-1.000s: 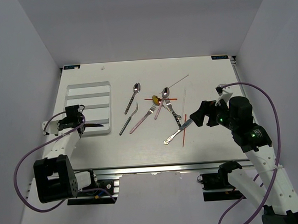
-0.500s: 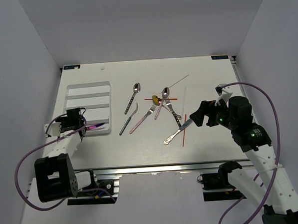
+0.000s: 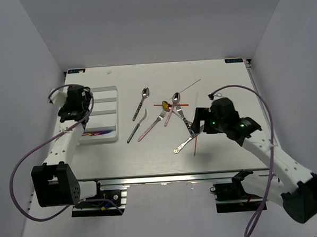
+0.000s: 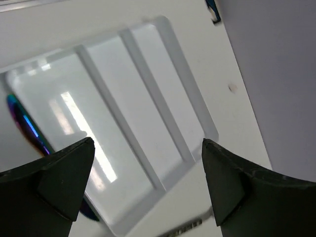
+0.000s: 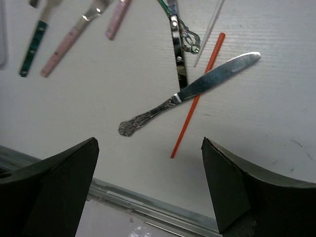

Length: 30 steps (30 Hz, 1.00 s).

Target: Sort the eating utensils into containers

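The left gripper (image 4: 147, 148) hangs wide open and empty over the white tray (image 4: 170, 98). An iridescent utensil (image 4: 23, 121) lies in its nearest compartment. The right gripper (image 5: 148, 143), fingers spread, hovers above a shiny silver knife (image 5: 207, 81) with an ornate handle, which lies across a thin red stick (image 5: 185, 128).

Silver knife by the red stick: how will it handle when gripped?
The knife looks like solid metal, so likely stiff, no flop. Polished and lying flat: probably slippery, hard to pinch. It crosses the red stick, so a push may drag that along.
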### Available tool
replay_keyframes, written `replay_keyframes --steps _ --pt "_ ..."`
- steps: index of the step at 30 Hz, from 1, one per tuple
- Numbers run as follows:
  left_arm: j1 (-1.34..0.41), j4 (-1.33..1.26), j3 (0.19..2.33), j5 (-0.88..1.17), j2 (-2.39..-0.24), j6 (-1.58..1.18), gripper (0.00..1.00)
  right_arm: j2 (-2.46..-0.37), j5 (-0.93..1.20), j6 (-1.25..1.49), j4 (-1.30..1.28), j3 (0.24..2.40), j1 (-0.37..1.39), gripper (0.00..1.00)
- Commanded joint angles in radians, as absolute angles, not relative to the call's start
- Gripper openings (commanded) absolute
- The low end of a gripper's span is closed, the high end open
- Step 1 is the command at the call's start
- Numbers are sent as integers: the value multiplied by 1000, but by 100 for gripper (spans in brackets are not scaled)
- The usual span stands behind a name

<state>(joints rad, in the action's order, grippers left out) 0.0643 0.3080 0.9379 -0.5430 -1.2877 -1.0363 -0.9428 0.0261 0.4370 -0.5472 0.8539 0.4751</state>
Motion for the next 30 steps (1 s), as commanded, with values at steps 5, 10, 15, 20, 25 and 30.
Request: replay_keyframes --steps 5,10,15,20,25,30 --pt "-230 495 1025 -395 -1233 -681 98 -1131 -481 749 -508 838 685 89" --pt "-376 572 964 -449 -1189 -578 98 -1233 -727 937 -495 830 824 89" --pt "-385 604 901 -557 -1115 -520 98 -1529 -762 1300 -807 1021 847 89" --pt "-383 609 865 -618 -1023 -457 98 -1656 -755 1413 -828 1068 908 83" --pt "-383 591 847 -588 -996 -448 98 -1681 -689 1424 -703 1009 910 68" --pt "-383 584 847 -558 -996 -440 98 -1733 -680 1427 -652 1003 911 64"
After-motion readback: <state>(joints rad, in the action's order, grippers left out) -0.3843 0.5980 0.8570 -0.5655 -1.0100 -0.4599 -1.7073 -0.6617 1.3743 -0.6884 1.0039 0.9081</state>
